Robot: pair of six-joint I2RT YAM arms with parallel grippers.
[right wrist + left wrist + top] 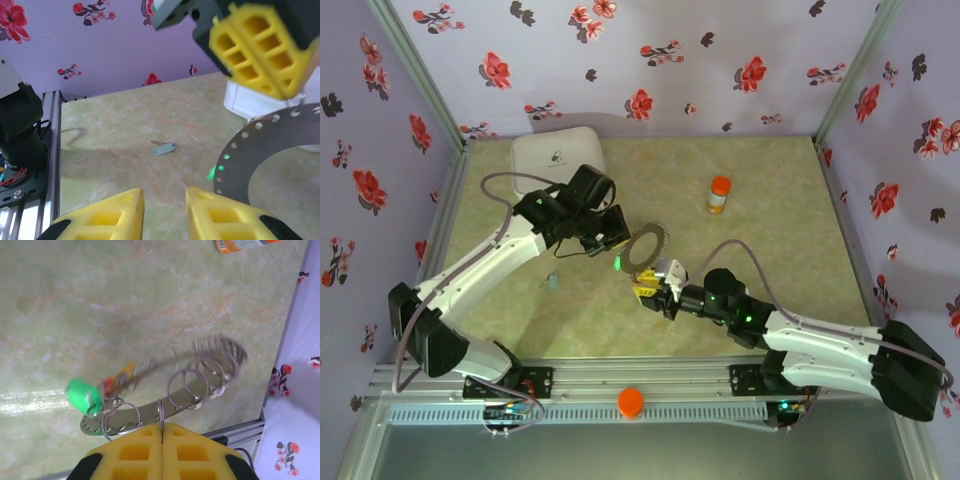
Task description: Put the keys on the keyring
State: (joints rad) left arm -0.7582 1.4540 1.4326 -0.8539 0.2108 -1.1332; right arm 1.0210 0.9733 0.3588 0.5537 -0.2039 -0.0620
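Observation:
The keyring (646, 245) is a flat dark ring punched with holes and hung with small wire loops. It hangs above the mat, and my left gripper (611, 234) is shut on it. In the left wrist view the yellow fingers (135, 452) pinch one wire loop of the keyring (165, 407). A green-tagged key (82, 396) and a blurred red and yellow one (119, 377) dangle from it. A pale teal key (164, 148) lies loose on the mat (552, 281). My right gripper (165, 212) stands open beside the keyring (250, 160), nothing between its fingers (650, 287).
An orange-capped bottle (719, 193) stands at the back right of the mat. A white box (558, 158) sits at the back left. An orange cap (631, 402) rests on the front rail. Flowered walls close in three sides.

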